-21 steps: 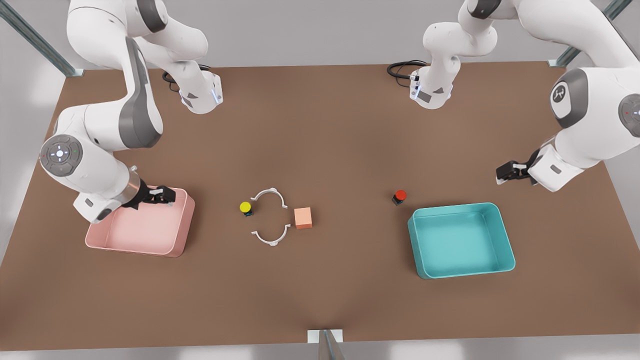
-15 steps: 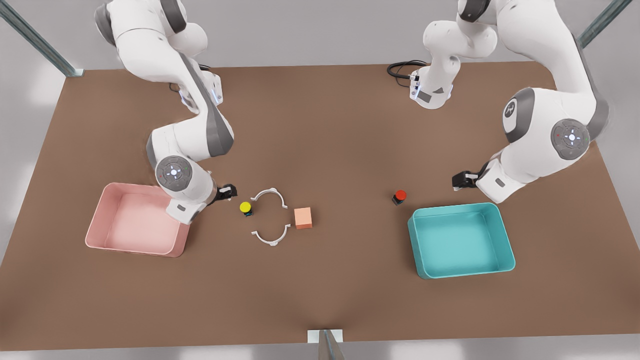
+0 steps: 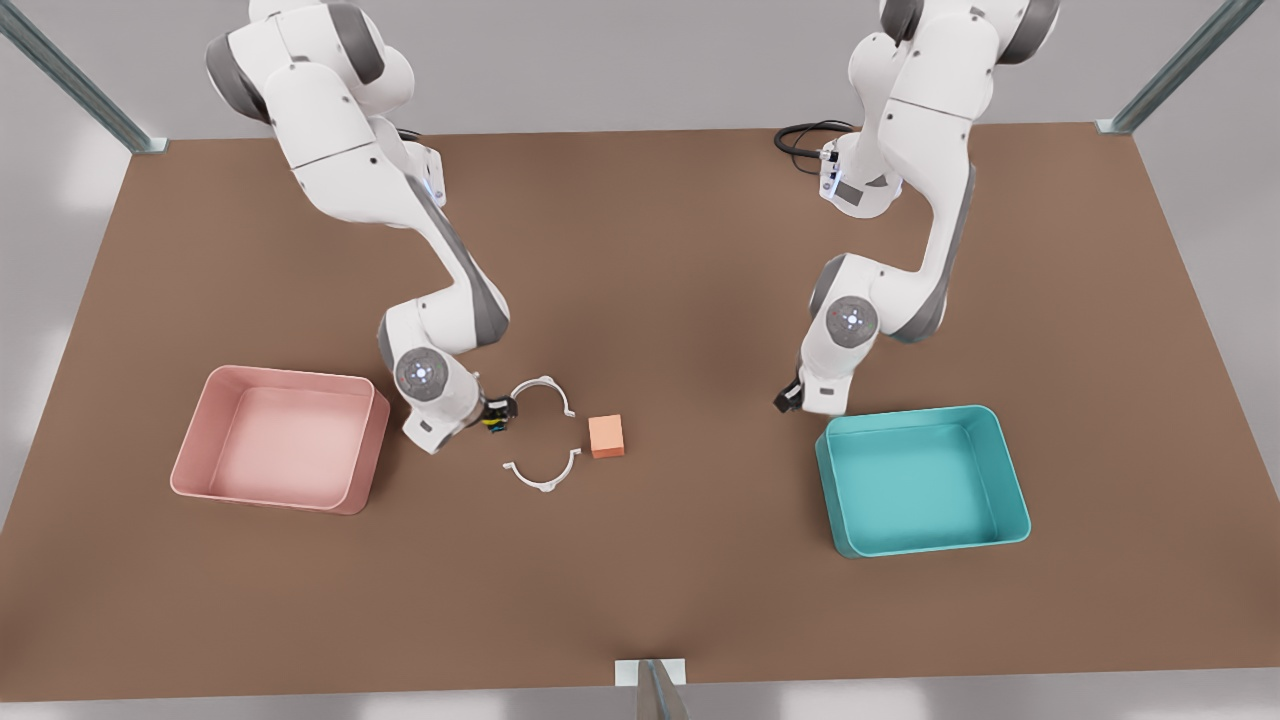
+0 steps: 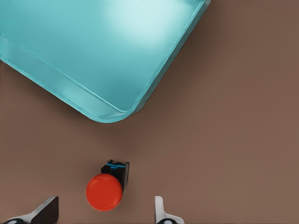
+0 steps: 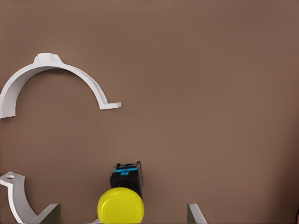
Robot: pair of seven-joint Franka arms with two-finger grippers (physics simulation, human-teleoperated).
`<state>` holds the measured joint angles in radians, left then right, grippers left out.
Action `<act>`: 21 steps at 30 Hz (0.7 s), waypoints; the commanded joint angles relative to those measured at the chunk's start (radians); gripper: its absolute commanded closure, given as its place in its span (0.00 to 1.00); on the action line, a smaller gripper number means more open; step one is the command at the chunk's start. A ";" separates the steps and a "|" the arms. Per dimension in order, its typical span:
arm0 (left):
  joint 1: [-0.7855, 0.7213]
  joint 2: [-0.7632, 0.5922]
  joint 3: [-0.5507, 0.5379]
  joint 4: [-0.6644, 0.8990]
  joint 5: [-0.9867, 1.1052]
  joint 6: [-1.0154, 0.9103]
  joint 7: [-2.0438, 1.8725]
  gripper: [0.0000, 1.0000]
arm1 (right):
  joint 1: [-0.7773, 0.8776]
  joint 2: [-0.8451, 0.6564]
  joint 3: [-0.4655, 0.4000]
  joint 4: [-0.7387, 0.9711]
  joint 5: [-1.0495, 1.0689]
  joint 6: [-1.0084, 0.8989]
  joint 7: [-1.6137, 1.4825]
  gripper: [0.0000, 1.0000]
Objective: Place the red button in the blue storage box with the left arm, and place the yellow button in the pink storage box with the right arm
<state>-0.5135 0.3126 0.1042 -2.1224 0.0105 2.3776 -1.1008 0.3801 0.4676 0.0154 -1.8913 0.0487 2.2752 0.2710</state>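
Note:
The red button stands on the table between the open fingers of my left gripper, untouched by either finger. This gripper hangs at the far-left corner of the blue storage box, whose corner lies just beyond the button. In the front view the arm hides the red button. The yellow button sits between the open fingers of my right gripper, with gaps on both sides. That gripper is just right of the pink storage box; a sliver of the yellow button peeks out below it.
Two white half-ring clips lie just right of the yellow button, close to the right gripper. A peach cube sits to the right of them. Both boxes hold nothing. Open brown table spreads between the cube and the left gripper.
Both arms swung inward. The right gripper went from over the pink box to the yellow button; the left gripper came from the table's right side to the red button, now covered in the front view.

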 commanded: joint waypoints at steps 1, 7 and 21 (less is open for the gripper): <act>-0.002 -0.009 0.000 -0.033 0.065 0.156 -0.864 0.00 | 0.002 0.016 0.001 -0.006 0.008 0.201 0.135 0.00; -0.023 0.034 -0.001 -0.071 0.066 0.155 -0.768 0.00 | 0.003 -0.009 0.001 -0.132 0.008 0.259 0.120 0.00; -0.022 0.132 -0.001 -0.070 0.066 0.203 -0.712 0.55 | -0.009 0.034 0.034 -0.195 0.008 0.299 0.122 0.02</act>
<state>-0.5350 0.4460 0.1037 -2.1934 0.0763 2.5622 -1.6081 0.3712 0.5040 0.0493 -2.0827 0.0554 2.5559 0.3601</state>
